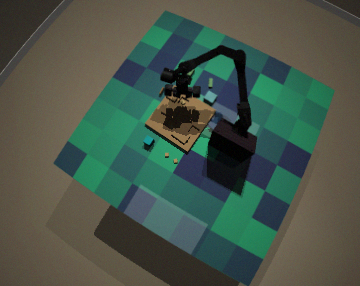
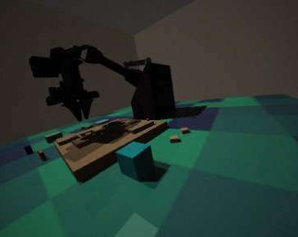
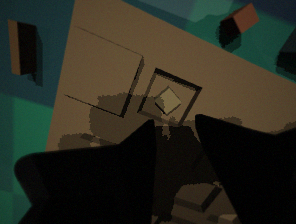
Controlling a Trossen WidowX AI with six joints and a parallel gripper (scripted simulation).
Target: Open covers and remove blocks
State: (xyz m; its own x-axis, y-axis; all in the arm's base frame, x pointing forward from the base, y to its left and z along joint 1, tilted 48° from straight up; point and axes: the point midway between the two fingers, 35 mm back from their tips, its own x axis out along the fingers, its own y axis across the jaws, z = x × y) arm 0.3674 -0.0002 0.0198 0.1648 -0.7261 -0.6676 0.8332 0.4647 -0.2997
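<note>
The biggest thing in my views is the patterned tabletop (image 1: pixel 195 185) (image 2: pixel 223 166), with the puzzle board (image 1: pixel 200 120) (image 2: pixel 79 171) (image 3: pixel 100 20) lying flat on it in front of the arm's base. From above, the board sits askew to the picture, one corner pointing down towards the two small tan pieces; I can't name a clear long axis, since the arm and its shadow cover part of it.

My gripper (image 1: pixel 183 98) (image 2: pixel 85 120) (image 3: pixel 174 123) hangs over the board, fingers pointing down and partly spread, with nothing between them. Next in size, a teal cube (image 1: pixel 148 141) (image 2: pixel 135 161) stands on the tabletop just beside the board.

Smallest of what matters to me, a pale block (image 3: pixel 168 101) sits inside a square well of the board, ahead of the fingertips in the wrist view. It looks about square on top, so no long axis; its sides are turned to run diagonally to the well's walls.

I'd worry about that turn: if I go down without matching the wrist to it, a finger could catch the well's rim or pinch the block by its corners, and it would twist free. My own shadow over the board could also make me misjudge depth and press into the wood.
</note>
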